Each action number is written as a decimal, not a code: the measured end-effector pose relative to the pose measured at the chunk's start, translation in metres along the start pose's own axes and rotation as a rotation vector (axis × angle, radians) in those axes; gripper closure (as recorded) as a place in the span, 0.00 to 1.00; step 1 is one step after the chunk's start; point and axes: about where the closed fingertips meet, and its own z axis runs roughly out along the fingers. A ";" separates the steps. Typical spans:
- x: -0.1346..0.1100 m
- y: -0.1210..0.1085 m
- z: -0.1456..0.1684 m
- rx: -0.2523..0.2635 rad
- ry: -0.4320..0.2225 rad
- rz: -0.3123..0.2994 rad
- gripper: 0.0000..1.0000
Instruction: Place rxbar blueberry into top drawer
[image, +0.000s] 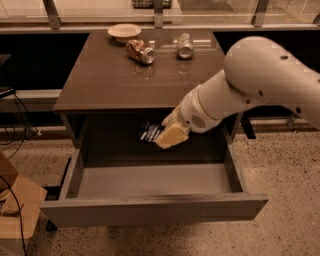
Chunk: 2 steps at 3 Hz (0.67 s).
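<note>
Hovering above the open top drawer, the hand grips the rxbar blueberry by one end and should lower toward the drawer's bottom, clear of the desk edge, before releasing.

Gripper above the drawer's back half, clamped on the snack bar, hides the bar's right end. Bar lettering too small to read. Arm cut off at right edge. Drawer's rear lost in shadow under table. Cardboard box cut by left edge. Left can and right can labels unreadable.
</note>
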 end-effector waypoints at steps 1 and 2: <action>0.029 -0.002 0.030 0.024 -0.034 0.022 1.00; 0.065 -0.015 0.055 0.065 -0.063 0.054 1.00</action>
